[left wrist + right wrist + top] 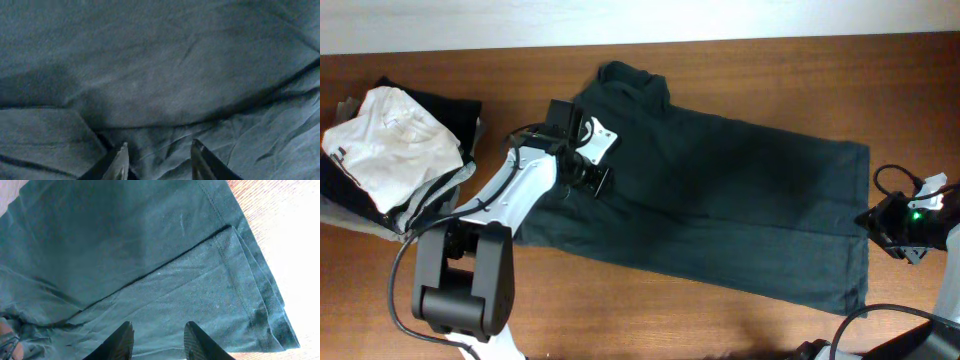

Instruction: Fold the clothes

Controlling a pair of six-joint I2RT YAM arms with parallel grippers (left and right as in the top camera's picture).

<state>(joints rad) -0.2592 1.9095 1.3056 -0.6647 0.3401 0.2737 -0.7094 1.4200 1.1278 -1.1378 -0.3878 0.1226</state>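
The clothes [740,200] are one dark charcoal shirt, lying flat across the middle of the table with one long side folded over. Its plain side faces up. My left gripper [594,180] hovers over the shirt's left part, near the sleeve and collar end. In the left wrist view its fingers [123,150] stand apart just above wrinkled cloth [165,75], with nothing pinched between them. My right gripper [873,222] sits at the shirt's right hem. In the right wrist view it [159,326] is open over the doubled hem edge [235,280].
A pile of other garments lies at the far left, a white one [390,140] on top of dark and grey ones. The left arm's base [460,280] stands at the front left. Bare wooden table [720,325] shows along the front and the back.
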